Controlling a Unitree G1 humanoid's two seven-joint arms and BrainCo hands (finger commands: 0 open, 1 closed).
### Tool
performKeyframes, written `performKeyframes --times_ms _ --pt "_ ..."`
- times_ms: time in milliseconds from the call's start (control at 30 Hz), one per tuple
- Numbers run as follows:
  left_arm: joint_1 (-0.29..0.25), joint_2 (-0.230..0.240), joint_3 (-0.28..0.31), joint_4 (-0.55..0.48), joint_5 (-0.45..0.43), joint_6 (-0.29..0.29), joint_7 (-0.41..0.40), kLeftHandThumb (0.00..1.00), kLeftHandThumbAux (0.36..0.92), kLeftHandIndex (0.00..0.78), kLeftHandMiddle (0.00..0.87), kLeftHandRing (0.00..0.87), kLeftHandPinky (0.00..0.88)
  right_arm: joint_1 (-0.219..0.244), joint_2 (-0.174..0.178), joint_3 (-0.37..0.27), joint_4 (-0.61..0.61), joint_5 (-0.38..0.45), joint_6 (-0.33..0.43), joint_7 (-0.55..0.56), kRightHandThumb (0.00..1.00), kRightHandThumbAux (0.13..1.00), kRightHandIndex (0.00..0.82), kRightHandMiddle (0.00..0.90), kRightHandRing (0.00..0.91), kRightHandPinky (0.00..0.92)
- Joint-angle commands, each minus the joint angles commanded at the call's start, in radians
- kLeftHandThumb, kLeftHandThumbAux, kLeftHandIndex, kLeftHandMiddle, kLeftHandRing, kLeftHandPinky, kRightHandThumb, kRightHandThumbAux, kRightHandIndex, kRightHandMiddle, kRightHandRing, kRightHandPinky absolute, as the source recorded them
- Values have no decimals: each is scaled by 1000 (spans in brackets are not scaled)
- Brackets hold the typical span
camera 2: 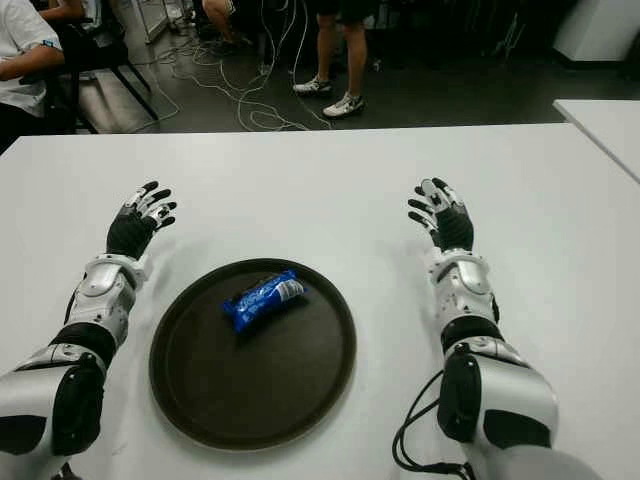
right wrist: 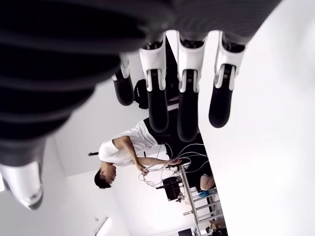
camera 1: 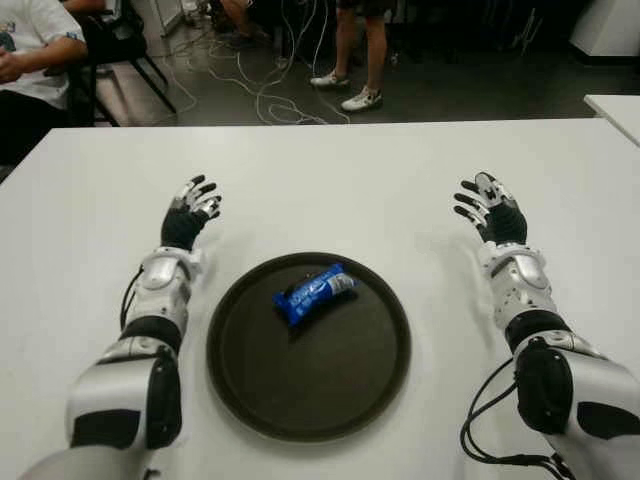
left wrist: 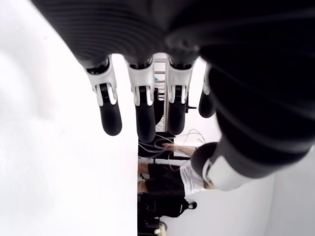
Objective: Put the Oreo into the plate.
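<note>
I see a plain white table (camera 1: 330, 170) filling most of my view, with a dark floor beyond its far edge strewn with loose white cables (camera 1: 265, 85). A second white tabletop (camera 1: 615, 108) pokes in at the far right, cut off by the frame. One person in a white shirt (camera 1: 35, 50) sits at the far left, only partly in view, and a second person stands farther back, visible only as legs and pale sneakers (camera 1: 345, 90).

On the table I count one round dark plate (camera 1: 310, 385) and one Oreo (camera 1: 313, 292), a single blue packet lying tilted in the plate's far half. Its printing is too small for me to read.

My left hand (camera 1: 190, 212) shows to the left of the plate and my right hand (camera 1: 487, 210) well off to the right, both beyond its far rim. Each wrist view shows fingers (left wrist: 110, 115) extended and spread, holding nothing; the right fingers (right wrist: 219, 105) look the same. I cannot tell whether either hand touches the table.
</note>
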Motion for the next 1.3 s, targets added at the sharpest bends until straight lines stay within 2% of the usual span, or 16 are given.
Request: performKeyframes --times_ms 267,533,1000,1300 --pt "1 -1 -2 -1 8 -6 3 125 729 107 175 174 194 10 4 54 -3 -67 -60 -83 60 566 193 302 326 335" --pt "2 -4 -25 -12 38 -12 21 130 737 104 170 167 183 23 7 116 -1 -148 -121 -163 117 585 218 324 344 351" --pt "-3 -4 -37 -14 51 17 35 150 725 102 178 177 195 40 4 161 5 -199 -194 -176 138 554 192 316 341 345" --pt "-1 -7 -39 -16 56 8 39 146 733 105 173 170 186 41 0 176 9 -211 -199 -183 140 547 181 313 343 348"
